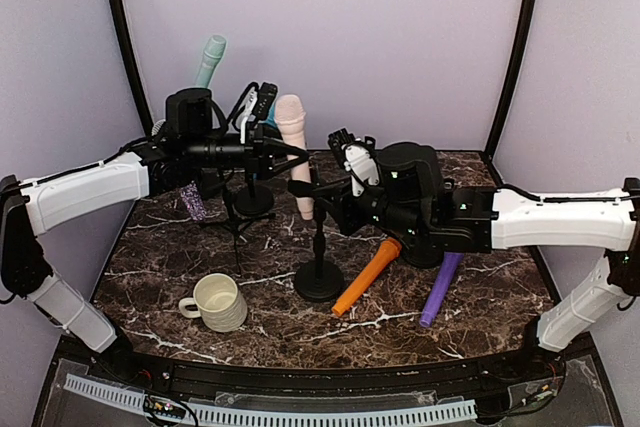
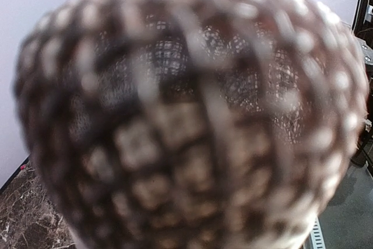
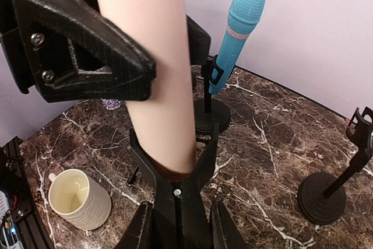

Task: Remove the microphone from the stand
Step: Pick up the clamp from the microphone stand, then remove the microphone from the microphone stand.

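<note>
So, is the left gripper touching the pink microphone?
Touching. The right wrist view shows the left gripper closed on the pink microphone, a finger pressed against each side.

Light bright, even, soft shadows. Left wrist view: microphone [image 2: 192,115] very blurry, maybe too close. Others sharp.

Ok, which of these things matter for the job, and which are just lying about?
Job: pink microphone, its stand, right pincer.
Lying about: cup, orange microphone, purple microphone, blue microphone, empty stand.
</note>
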You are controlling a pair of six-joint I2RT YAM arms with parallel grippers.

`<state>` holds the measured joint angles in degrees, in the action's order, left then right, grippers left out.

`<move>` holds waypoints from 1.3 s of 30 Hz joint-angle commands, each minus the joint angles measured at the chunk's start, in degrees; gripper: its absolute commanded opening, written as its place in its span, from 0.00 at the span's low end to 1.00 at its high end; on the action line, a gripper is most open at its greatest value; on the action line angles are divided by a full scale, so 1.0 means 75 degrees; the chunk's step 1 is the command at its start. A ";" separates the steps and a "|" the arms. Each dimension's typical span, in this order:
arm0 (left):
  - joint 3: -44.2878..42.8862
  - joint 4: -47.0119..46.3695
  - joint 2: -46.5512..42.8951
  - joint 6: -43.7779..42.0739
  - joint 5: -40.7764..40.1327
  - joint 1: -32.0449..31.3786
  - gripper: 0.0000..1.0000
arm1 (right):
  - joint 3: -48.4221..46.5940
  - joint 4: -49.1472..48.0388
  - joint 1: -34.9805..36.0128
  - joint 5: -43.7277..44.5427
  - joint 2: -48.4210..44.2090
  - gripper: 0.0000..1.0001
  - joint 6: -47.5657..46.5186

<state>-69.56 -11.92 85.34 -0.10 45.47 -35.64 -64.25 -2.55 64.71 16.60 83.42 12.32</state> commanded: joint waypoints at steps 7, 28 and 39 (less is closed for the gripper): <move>0.0067 -0.0138 -0.0608 -0.0283 -0.0152 -0.0034 0.16 | -0.0097 0.0070 -0.0039 -0.0137 -0.0040 0.02 0.0088; -0.0162 0.0740 -0.1850 -0.1287 -0.2307 -0.0030 0.05 | 0.0083 0.0375 -0.0038 -0.0327 -0.0306 0.69 -0.0172; 0.0019 0.0692 -0.2107 -0.1352 -0.2651 -0.0028 0.05 | 0.0613 -0.0345 -0.0044 -0.0626 -0.0201 0.80 0.0119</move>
<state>-69.34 -6.28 72.66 -8.93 27.40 -35.64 -62.04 -0.64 64.49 13.93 81.97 11.62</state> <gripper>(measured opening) 0.368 0.790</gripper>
